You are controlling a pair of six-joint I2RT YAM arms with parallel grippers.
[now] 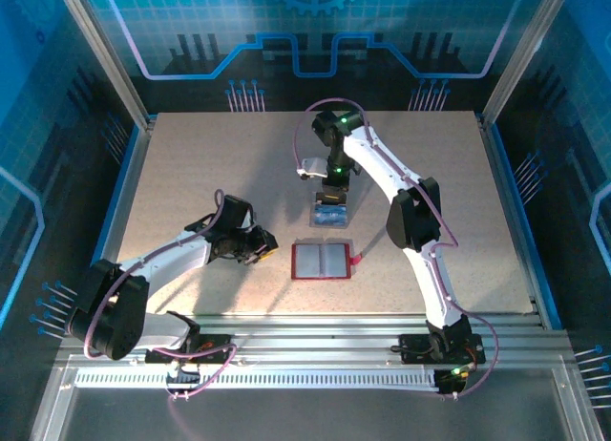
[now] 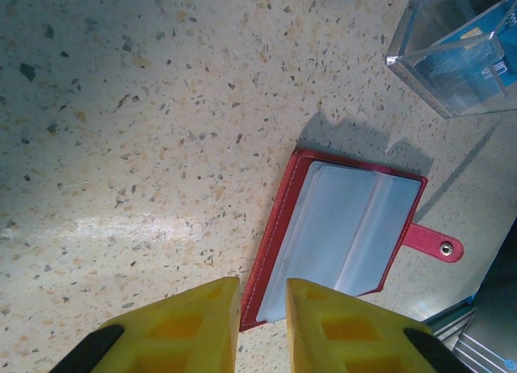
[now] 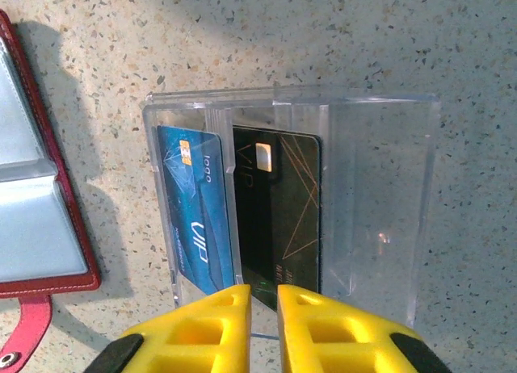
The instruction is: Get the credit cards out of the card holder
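The white left arm (image 1: 158, 264) lies low and stretches forward and rightward to the left hand (image 1: 260, 252). Its yellow fingers (image 2: 190, 328) stand a narrow gap apart, with nothing between them. The white right arm (image 1: 420, 260) climbs from its base, folds at a black elbow and reaches forward-left. The right hand (image 1: 332, 193) points straight down, its own yellow pads (image 3: 331, 328) barely parted, gripping nothing.

Glossy credit cards (image 3: 194, 215), clear plastic box (image 3: 380, 220)

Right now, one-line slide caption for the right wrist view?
Right claw poised at a clear slotted box holding a blue card and a black card, open red card holder at left.
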